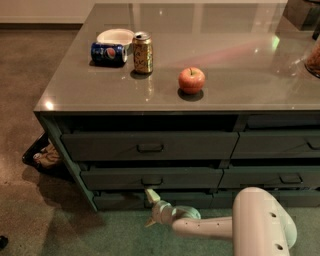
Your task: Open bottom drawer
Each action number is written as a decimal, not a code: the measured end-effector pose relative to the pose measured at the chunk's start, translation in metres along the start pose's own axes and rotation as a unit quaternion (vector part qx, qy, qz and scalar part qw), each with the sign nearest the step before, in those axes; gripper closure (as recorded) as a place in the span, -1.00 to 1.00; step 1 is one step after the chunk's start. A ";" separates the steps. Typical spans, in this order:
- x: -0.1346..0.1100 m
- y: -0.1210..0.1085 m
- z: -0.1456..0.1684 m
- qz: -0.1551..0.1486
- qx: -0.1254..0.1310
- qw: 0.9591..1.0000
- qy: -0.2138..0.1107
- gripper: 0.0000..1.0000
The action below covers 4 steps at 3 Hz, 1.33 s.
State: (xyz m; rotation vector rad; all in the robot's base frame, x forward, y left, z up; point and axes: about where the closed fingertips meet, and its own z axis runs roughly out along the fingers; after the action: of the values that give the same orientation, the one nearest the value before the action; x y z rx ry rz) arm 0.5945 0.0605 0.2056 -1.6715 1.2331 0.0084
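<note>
Grey-topped cabinet (240,75) cropped at right & far edges. Right-hand stack (280,145) only partly in frame. White arm (210,227) in from near right, bulky housing cut by bottom edge, forearm low & roughly level, reaching left, wrist turned up toward cabinet front. Left stack: top drawer (100,146) tallest, pull visible, dark gap above it. Middle drawer (110,179) under it, pull visible. Bottom drawer (120,201) at foot of stack, slimmest front, deep in shadow; looks shut or nearly so, hard to say. Its centre pull hidden behind the gripper, so can't tell if touched. Gripper (149,208) low, just in front of bottom drawer's middle, below middle drawer's pull. Fingers spread apart, nothing between: upper finger (150,194) angled up against the slim front, lower finger (149,222) pointing down toward floor. Dark tray (32,155) on floor at left, half hidden by cabinet corner, tan contents unclear. Dark block (302,12) at far right corner & orange-brown item (315,57) at right edge, both cut off, unidentifiable. Dark scrap (2,242) at near left edge, mostly out of frame. On top, far left: white bowl (116,36), partly behind blue can (107,53) lying on its side; gold can (142,52) upright just right of blue can; apple (192,80) alone, nearer & to the right.
</note>
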 end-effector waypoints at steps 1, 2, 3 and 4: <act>0.003 0.006 0.008 0.013 -0.023 1.000 0.007 -1.00; 0.008 0.013 0.027 0.052 -0.094 0.994 0.036 -1.00; 0.000 0.033 0.035 0.095 -0.145 0.983 0.055 -1.00; -0.001 0.033 0.035 0.095 -0.145 0.983 0.055 -1.00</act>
State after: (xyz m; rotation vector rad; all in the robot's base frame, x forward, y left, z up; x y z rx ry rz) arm 0.5889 0.0869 0.1659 -1.8150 1.5292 0.2259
